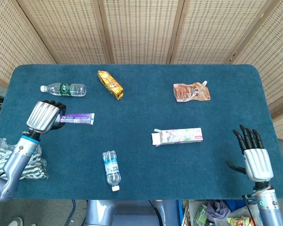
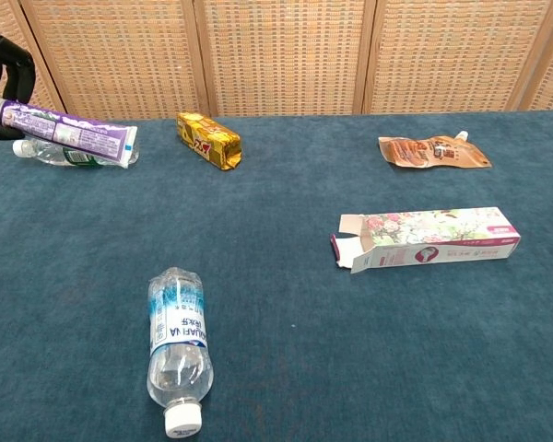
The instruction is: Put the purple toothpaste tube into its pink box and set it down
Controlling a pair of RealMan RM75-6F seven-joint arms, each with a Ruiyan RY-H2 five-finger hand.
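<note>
Woven cane panels (image 1: 141, 28) back a blue-carpeted surface (image 1: 141, 155). At about nine o'clock the left robot hand (image 1: 43, 116) grips the purple toothpaste tube (image 1: 78, 118) by its cap end, fingers curled around it; in the chest view the tube (image 2: 69, 132) is raised clear of the surface, its flat end pointing toward three o'clock. The pink box (image 1: 178, 136) lies near the centre, toward four o'clock, its open flap facing nine. The right robot hand (image 1: 254, 157) hovers at four o'clock by the edge, fingers spread, holding nothing. A green-labelled bottle (image 1: 63, 89) lies at ten o'clock, a gold snack pack (image 1: 110, 84) at eleven, a brown pouch (image 1: 192, 92) at one, and a clear bottle (image 1: 112, 170) at seven.
</note>
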